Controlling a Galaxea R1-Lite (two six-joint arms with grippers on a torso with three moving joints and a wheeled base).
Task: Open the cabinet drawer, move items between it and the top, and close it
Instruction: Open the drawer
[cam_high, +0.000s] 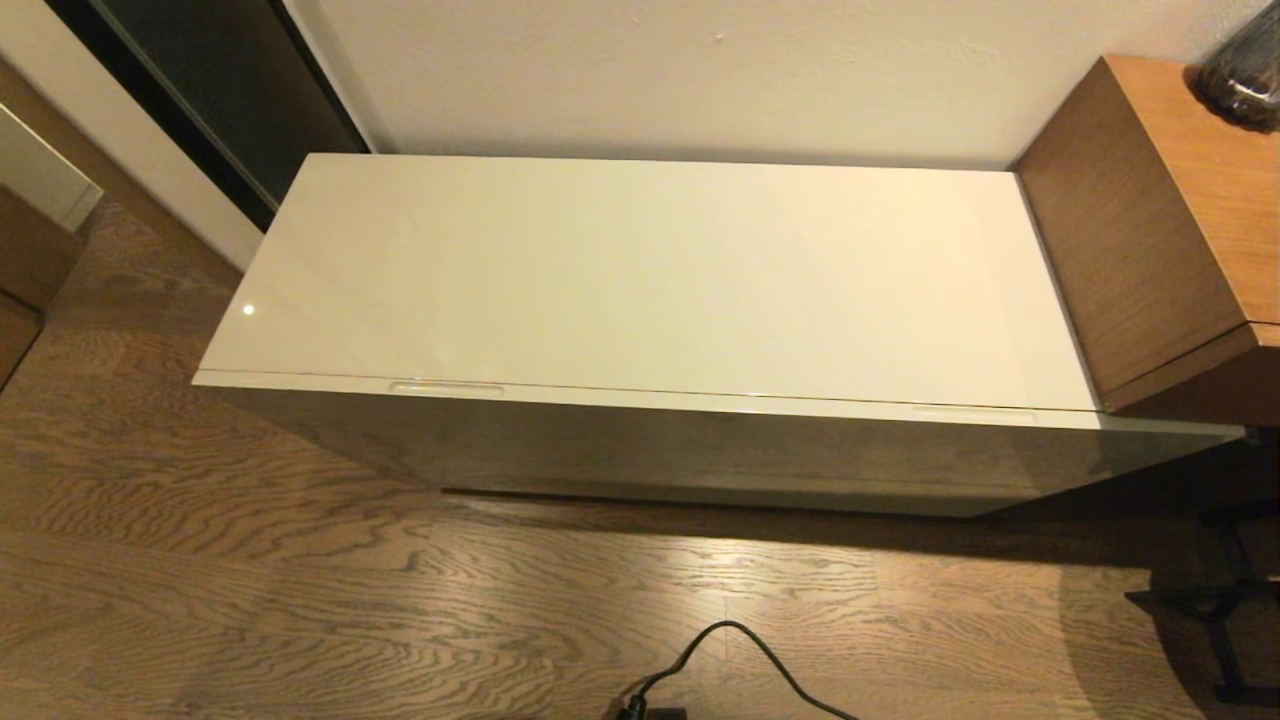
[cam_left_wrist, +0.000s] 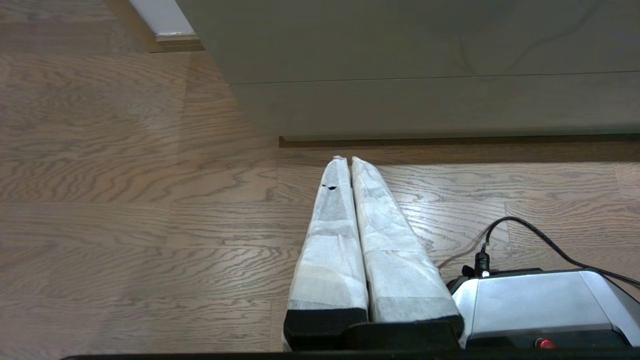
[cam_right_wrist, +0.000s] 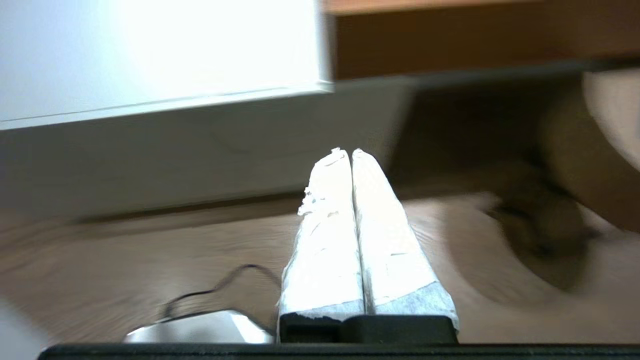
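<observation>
My head camera: the glossy cream top (cam_high: 640, 280) over the closed cabinet drawer (cam_high: 700, 445), on oak floor (cam_high: 300, 600). Only wrist cameras show my left hand (cam_left_wrist: 345, 160) and right hand (cam_right_wrist: 346, 151), both closed, empty.

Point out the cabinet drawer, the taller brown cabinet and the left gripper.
cabinet drawer (cam_high: 700, 450): head view, on its closed front panel.
taller brown cabinet (cam_high: 1120, 260): head view, on its side wall.
left gripper (cam_left_wrist: 345, 162): left wrist view, between its shut fingertips.
</observation>
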